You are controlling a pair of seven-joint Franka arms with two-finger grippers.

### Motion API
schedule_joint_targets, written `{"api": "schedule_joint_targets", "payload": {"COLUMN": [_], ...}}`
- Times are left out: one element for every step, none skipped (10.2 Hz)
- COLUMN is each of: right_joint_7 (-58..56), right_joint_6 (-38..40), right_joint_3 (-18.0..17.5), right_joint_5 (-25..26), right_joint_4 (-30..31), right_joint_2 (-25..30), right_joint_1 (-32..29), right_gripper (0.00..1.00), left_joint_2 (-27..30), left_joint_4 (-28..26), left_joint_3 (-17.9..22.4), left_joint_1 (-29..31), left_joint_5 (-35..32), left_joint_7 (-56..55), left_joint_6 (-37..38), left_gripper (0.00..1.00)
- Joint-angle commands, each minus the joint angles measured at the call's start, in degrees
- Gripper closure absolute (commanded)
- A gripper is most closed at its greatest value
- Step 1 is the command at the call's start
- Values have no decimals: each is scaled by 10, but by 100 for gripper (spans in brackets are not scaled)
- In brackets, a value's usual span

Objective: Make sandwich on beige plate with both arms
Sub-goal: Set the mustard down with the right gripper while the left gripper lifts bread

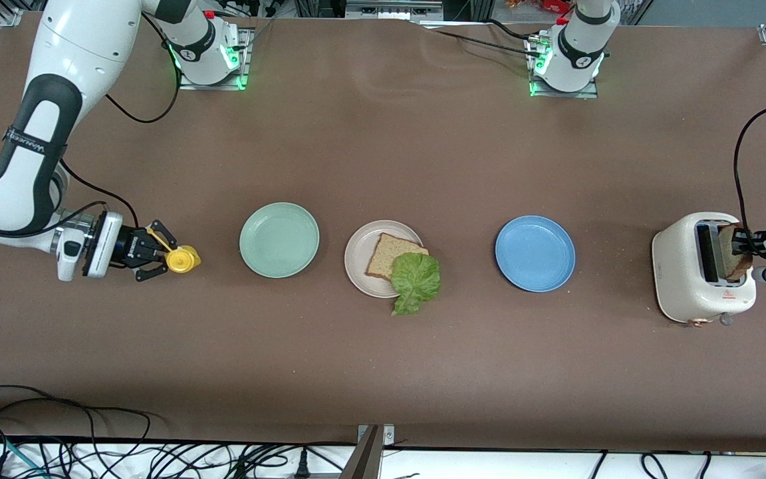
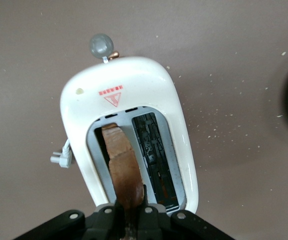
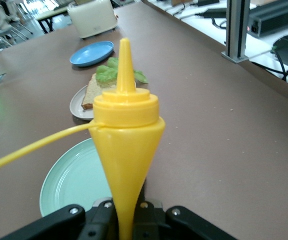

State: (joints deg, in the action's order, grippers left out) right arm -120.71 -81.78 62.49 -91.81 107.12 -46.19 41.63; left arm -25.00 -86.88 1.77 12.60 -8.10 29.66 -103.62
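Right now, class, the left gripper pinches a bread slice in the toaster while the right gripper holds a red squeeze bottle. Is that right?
Not quite. The right gripper holds a yellow squeeze bottle, as its wrist view shows. The left gripper does pinch the bread slice in the toaster.

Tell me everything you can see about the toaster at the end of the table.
The toaster is a glossy cream two-slot model with rounded corners, standing upright at the left arm's end of the table, beside the blue plate. It has a red warning triangle on top, a grey knob on a copper stem at one end, and a white plug lying beside it. One slot is empty. A brown bread slice stands in the other, gripped by the left gripper with its jaws shut.
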Motion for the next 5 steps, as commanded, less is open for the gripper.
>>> {"api": "schedule_joint_targets", "payload": {"right_joint_7": [-71, -118, -152, -200, -241], "right_joint_6": [61, 78, 93, 109, 114], "right_joint_3": [-1, -10, -52, -107, -179], "right_joint_5": [-42, -47, -59, -60, -60], "right_joint_4": [48, 62, 73, 77, 77], "right_joint_2": [11, 6, 6, 5, 0], "right_joint_1": [-13, -25, -57, -113, -176], "right_gripper": [100, 100, 100, 100, 100], "left_joint_2": [2, 1, -1, -1, -1], "left_joint_4": [36, 51, 56, 56, 57], "left_joint_3": [1, 1, 1, 1, 1], "left_joint_1": [-15, -16, -16, -16, -16], "left_joint_5": [7, 6, 5, 5, 5], "left_joint_7": [0, 1, 2, 1, 1], "left_joint_6": [29, 37, 39, 39, 39], "left_gripper": [100, 100, 100, 100, 100]}}
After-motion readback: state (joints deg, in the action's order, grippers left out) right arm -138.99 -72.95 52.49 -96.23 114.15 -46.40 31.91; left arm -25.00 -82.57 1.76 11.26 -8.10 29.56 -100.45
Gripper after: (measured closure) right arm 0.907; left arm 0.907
